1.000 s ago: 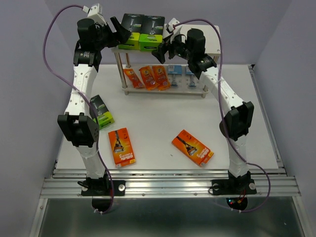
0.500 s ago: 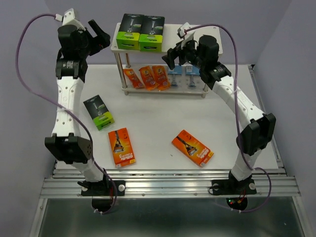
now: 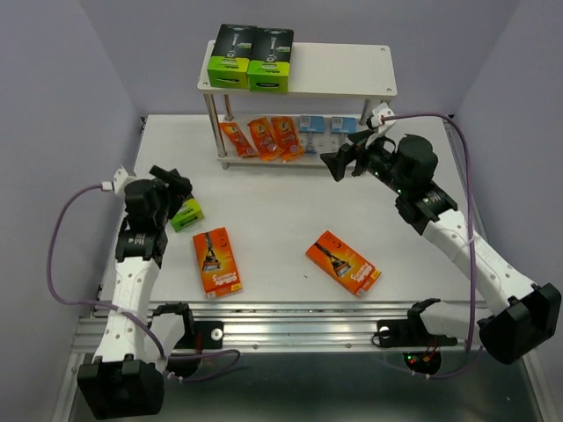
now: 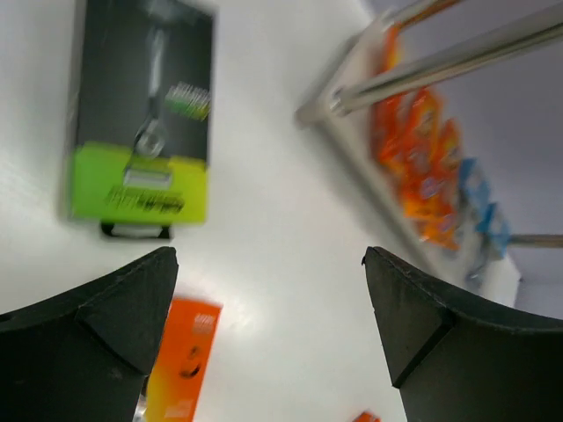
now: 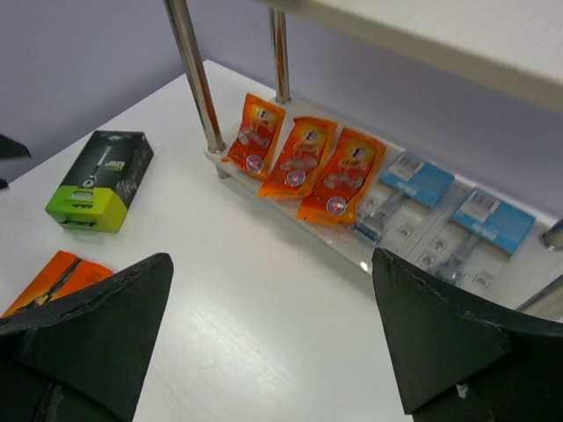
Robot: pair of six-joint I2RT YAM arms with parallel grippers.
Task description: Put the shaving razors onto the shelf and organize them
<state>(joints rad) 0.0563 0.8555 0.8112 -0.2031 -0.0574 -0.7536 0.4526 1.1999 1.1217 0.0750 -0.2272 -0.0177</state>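
Note:
The shelf (image 3: 339, 70) stands at the back, with two black-and-green razor boxes (image 3: 249, 57) on its top board. Its lower board holds three orange foil packets (image 3: 264, 136) and two blue blister packs (image 3: 321, 126). On the table lie a third black-and-green box (image 3: 186, 214), an orange box (image 3: 216, 260) and a second orange box (image 3: 343, 262). My left gripper (image 3: 169, 182) hovers open right beside the loose black-and-green box (image 4: 141, 119). My right gripper (image 3: 341, 160) is open and empty in front of the shelf's right half, facing the packets (image 5: 303, 163) and blister packs (image 5: 440, 207).
The shelf's thin metal legs (image 5: 195, 75) rise close ahead of the right gripper. Grey walls enclose the table on the left, back and right. The aluminium rail (image 3: 299, 330) with both arm bases runs along the near edge.
Both arms have moved away from the shelf's top board. The left one swung down to the loose black-and-green box at the left. The right one pulled back to the right.

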